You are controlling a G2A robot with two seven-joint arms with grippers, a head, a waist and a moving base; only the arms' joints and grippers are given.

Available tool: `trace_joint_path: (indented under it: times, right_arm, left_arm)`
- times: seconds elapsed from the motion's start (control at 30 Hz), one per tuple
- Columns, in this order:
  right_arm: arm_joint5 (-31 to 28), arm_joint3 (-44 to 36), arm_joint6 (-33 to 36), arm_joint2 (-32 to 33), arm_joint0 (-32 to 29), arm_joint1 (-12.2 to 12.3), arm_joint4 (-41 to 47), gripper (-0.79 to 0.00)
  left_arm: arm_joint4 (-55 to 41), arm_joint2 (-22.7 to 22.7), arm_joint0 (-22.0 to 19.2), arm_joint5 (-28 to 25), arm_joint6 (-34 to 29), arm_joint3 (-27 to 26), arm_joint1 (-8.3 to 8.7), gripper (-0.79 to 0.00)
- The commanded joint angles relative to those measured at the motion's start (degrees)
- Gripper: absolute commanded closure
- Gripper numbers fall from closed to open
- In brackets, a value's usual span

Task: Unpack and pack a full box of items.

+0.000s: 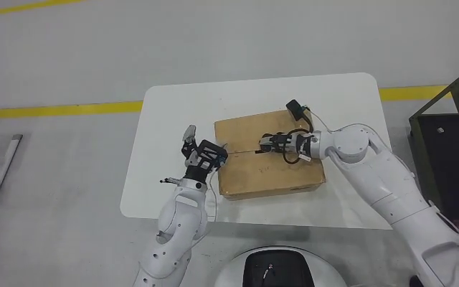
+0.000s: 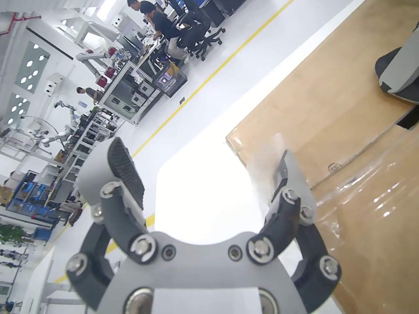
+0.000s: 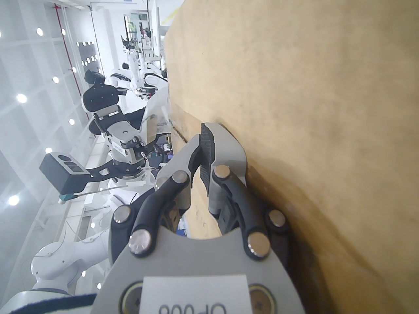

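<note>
White tabletop point(image 1: 165, 115) holds your closed box point(image 1: 272, 179); your right gripper point(image 3: 205, 142), fingers point(image 3: 229, 151) pinched together, lies on the box's top seam point(image 1: 240, 152), likely to pry a flap point(image 1: 247, 129), while your left gripper point(image 2: 199, 155), fingers point(image 2: 126, 171) spread, hangs at the box's edge.

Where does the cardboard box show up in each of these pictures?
Top view: cardboard box in the middle of the white table.
Left wrist view: beside the open left gripper.
Right wrist view: its brown face close alongside the right gripper.
Shared landmark: flap seam, top and left wrist views.
</note>
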Motion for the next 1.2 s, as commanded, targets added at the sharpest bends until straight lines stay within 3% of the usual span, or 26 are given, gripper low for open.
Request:
trace_joint_path:
  times: [0.0, 0.17, 0.33, 0.67, 0.9, 1.17]
  right_arm:
    - [0.03, -0.43, -0.31, 0.19, 0.02, 0.03, -0.09, 0.0]
    - [-1.72, -3.03, -1.31, 4.03, -0.94, 0.9, 1.02, 0.0]
    - [-1.03, -8.05, -4.06, 12.22, -4.73, 3.1, -1.0, 0.0]
    - [4.21, -17.25, -11.48, 30.67, -20.96, 6.87, -2.35, 0.0]
    - [6.83, -18.13, -14.07, 29.35, -25.93, 6.62, -0.15, 0.0]
    - [5.71, -14.85, -13.81, 22.23, -23.25, 5.55, 0.6, 0.0]
  left_arm:
    - [0.11, 0.11, -0.13, -0.23, -0.33, -0.35, -0.12, -0.785]
    - [0.12, 0.43, -0.47, -0.84, -0.88, -1.23, -0.45, -0.785]
    - [-0.04, 0.49, -0.57, -1.27, -1.19, -1.57, -0.73, -0.785]
    - [-0.33, 1.01, -1.13, -2.56, -0.27, -2.69, -1.27, -0.785]
    - [0.81, 2.92, -2.67, -2.91, -1.15, -2.44, -1.94, -0.785]
    - [2.37, 6.34, -5.2, -4.09, -2.7, -2.19, -2.96, -0.785]
